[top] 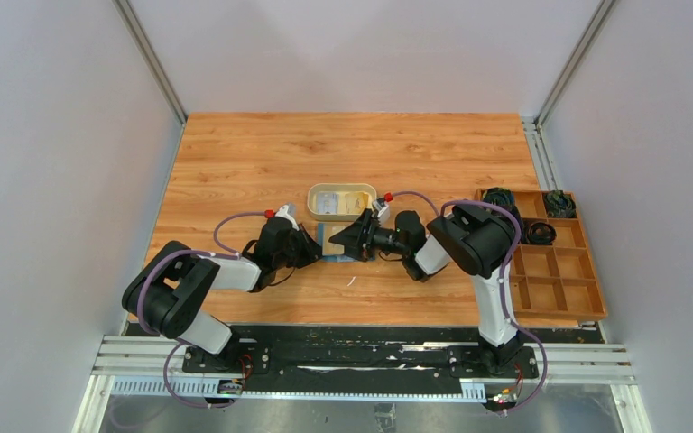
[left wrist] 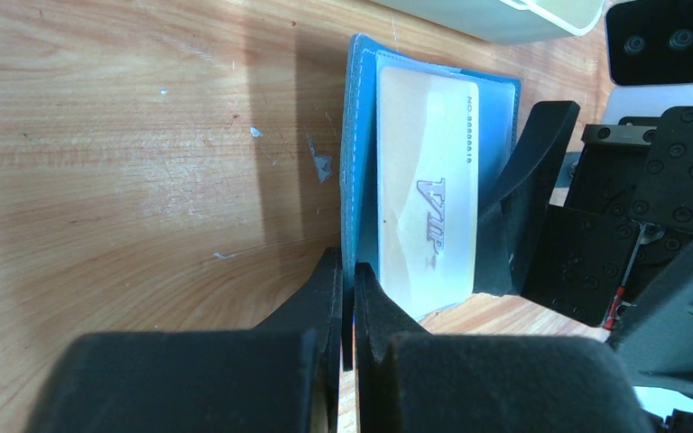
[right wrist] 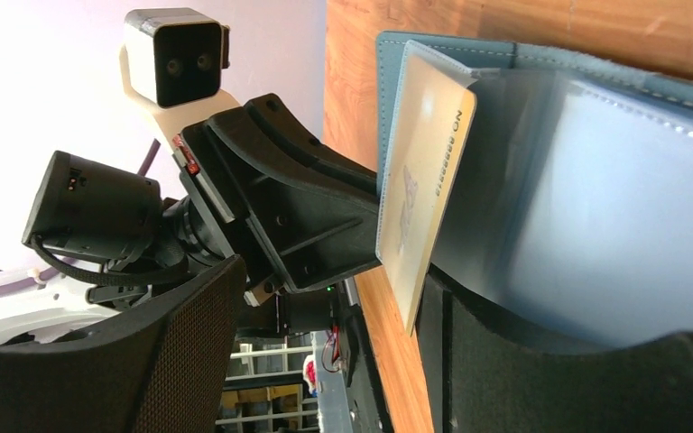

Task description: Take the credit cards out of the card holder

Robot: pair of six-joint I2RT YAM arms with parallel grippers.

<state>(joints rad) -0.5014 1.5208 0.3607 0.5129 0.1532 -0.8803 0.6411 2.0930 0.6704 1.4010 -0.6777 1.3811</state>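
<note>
The teal-blue card holder (left wrist: 361, 117) lies open on the wood table, with its inner side up. My left gripper (left wrist: 347, 263) is shut on its near cover edge. A pale cream credit card (left wrist: 429, 203) printed "VIP" sits partly out of the clear inner sleeve. In the right wrist view this card (right wrist: 424, 171) sticks out of the card holder (right wrist: 614, 198) and rests against one black finger (right wrist: 523, 361). My right gripper (right wrist: 325, 352) is open, with a wide gap to its other finger (right wrist: 144, 361). From above, both grippers (top: 314, 245) (top: 350, 239) meet over the card holder (top: 332, 245).
A tan oval tray (top: 310, 200) with flat pale and yellowish pieces inside sits just behind the grippers. A brown compartmented wooden box (top: 550, 271) with black cable coils stands at the right edge. Grey walls enclose the table on three sides.
</note>
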